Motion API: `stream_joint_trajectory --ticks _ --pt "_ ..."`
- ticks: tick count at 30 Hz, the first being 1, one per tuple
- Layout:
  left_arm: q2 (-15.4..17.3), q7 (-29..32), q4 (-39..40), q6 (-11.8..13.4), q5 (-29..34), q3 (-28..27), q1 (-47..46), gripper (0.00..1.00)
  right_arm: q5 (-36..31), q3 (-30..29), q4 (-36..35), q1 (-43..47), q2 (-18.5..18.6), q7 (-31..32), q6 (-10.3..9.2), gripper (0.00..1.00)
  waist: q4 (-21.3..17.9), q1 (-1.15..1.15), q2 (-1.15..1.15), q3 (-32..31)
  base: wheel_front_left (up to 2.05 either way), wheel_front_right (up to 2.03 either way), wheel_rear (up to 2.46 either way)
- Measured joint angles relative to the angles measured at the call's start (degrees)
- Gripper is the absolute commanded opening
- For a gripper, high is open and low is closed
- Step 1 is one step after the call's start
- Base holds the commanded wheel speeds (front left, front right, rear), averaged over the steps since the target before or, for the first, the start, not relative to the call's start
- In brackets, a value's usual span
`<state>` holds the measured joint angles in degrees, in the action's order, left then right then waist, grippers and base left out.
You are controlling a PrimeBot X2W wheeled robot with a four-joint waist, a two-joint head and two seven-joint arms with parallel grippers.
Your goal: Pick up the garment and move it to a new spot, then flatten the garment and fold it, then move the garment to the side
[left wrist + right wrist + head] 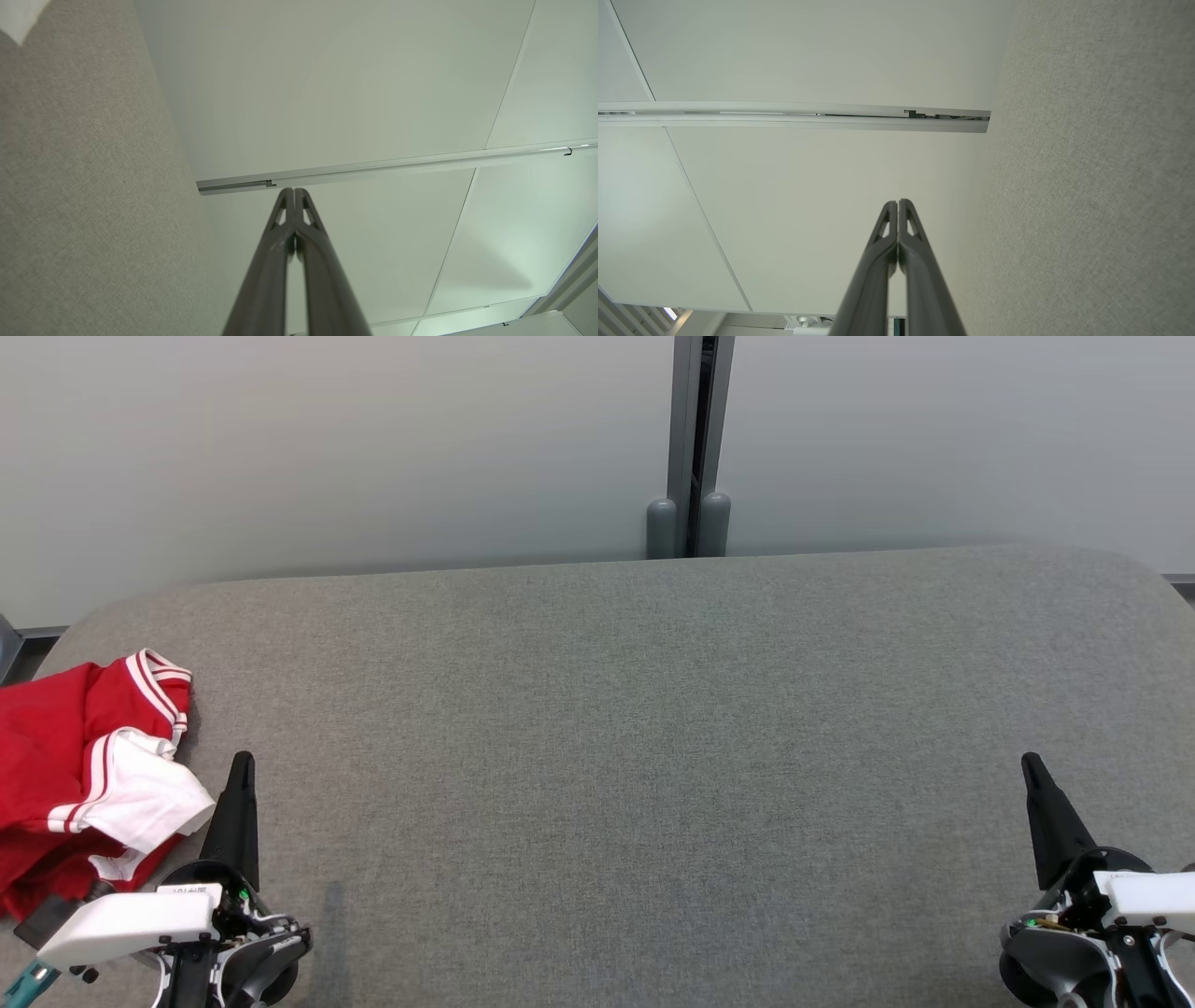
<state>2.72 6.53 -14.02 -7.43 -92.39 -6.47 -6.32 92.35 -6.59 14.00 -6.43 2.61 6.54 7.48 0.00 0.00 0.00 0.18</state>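
The garment (pixel 70 770), red with white stripes and a white panel, lies crumpled at the left edge of the grey fabric surface (pixel 635 728). Just to its right stands my left gripper (pixel 242 761), shut and empty, its dark fingers pointing away from me. At the lower right my right gripper (pixel 1030 763) is also shut with nothing in it, far from the garment. In the left wrist view the left gripper (pixel 293 190) has its tips pressed together, with a white corner of the garment (pixel 18 16) at the top left. The right gripper (pixel 898 202) is closed the same way.
A pale wall (pixel 327 448) runs behind the surface, split by a grey vertical post (pixel 698 439) at the back middle. The surface's rounded far edge curves down at both corners. Both wrist views look along the wall past the grey fabric (pixel 70 186).
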Motion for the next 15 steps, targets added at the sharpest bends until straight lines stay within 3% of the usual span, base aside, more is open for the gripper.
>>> stream_joint_trajectory --ticks 15 --pt "0.0 0.0 0.0 0.0 0.0 0.0 0.0 0.0 0.01 0.01 0.0 0.01 0.0 0.0 0.0 0.0 0.0 0.0 0.0 0.0 0.0 0.0 0.0"
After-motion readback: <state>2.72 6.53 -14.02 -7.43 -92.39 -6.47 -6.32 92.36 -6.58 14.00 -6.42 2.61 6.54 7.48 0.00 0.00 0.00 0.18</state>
